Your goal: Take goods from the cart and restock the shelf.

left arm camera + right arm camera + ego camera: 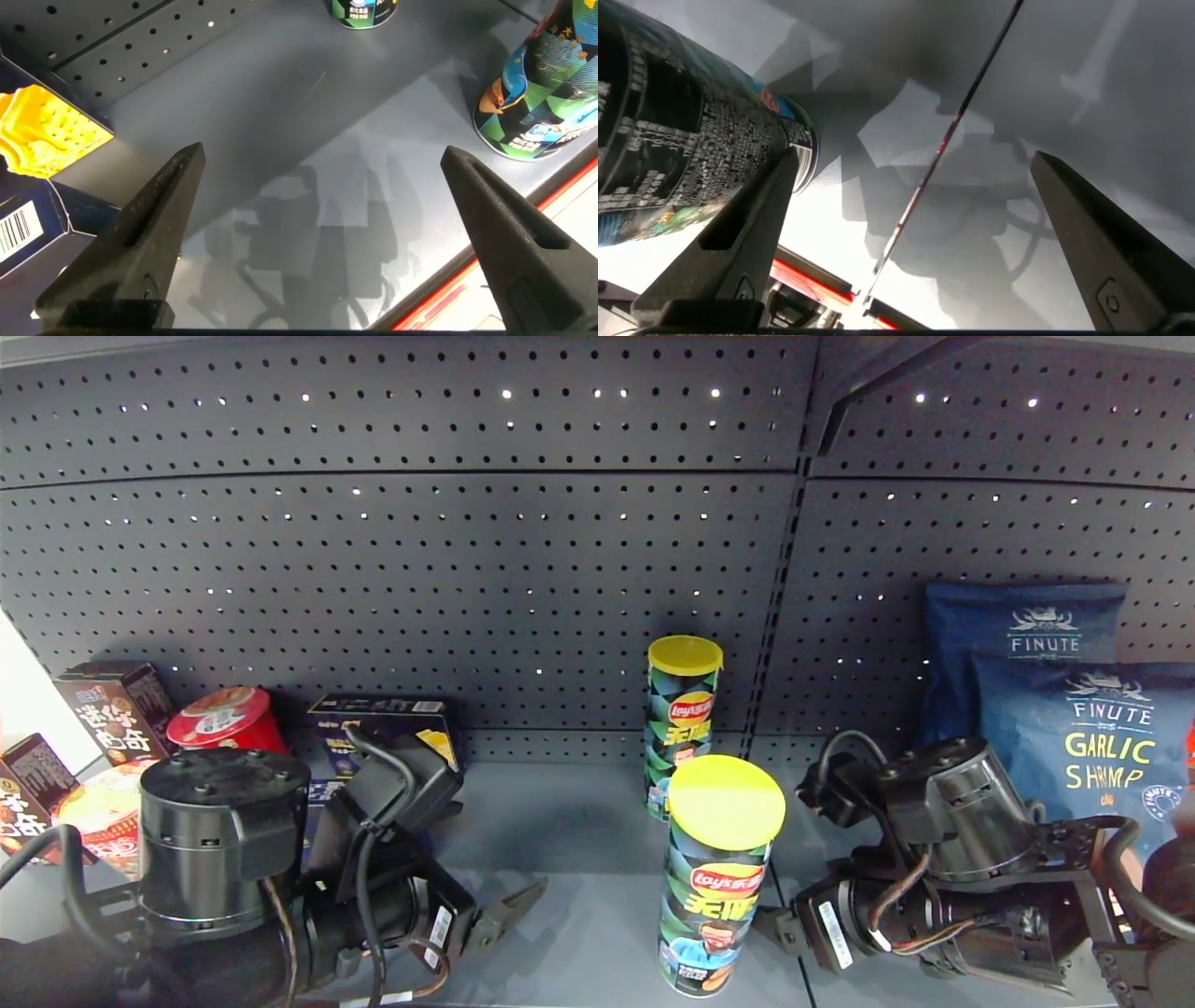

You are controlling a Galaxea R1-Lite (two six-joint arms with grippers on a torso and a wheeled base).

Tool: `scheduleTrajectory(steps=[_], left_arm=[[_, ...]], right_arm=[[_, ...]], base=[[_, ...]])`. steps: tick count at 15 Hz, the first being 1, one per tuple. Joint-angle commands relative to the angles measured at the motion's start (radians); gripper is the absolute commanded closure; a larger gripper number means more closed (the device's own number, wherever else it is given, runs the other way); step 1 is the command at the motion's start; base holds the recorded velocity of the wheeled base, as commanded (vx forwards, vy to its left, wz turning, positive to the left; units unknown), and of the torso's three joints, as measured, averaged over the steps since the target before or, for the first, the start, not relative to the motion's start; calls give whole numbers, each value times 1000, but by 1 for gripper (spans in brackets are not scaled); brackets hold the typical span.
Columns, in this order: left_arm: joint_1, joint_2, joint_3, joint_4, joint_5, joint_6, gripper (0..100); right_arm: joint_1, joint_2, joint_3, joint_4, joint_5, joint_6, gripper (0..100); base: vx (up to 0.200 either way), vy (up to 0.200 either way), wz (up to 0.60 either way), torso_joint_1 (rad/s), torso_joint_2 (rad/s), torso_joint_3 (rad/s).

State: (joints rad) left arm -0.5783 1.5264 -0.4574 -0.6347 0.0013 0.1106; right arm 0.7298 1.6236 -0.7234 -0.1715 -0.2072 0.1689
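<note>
On the grey shelf [579,933], a tall chip can [719,877] stands upright near the front edge, with a yellow lid, green-and-black pattern and red-and-yellow logo. A matching can [683,728] stands behind it. My right gripper [913,161] is spread wide, one finger just beside the front can. My left gripper [322,157] gapes over the shelf.

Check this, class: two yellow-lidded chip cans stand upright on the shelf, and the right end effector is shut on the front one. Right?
No. The right end effector is open, not shut on the front can; the right wrist view shows its fingers spread apart. It and the rear can do stand upright on the shelf.
</note>
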Motion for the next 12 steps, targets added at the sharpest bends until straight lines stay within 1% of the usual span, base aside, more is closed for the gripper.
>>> scheduleTrajectory(steps=[1, 12], left_arm=[[0, 1, 0, 0, 0, 0, 0], [0, 9, 0, 0, 0, 0, 0]], right_arm=[[3, -4, -1, -2, 0, 0, 0], [5, 9, -1, -2, 0, 0, 0]], base=[[0, 0, 0, 0, 0, 0], [0, 0, 0, 0, 0, 0]])
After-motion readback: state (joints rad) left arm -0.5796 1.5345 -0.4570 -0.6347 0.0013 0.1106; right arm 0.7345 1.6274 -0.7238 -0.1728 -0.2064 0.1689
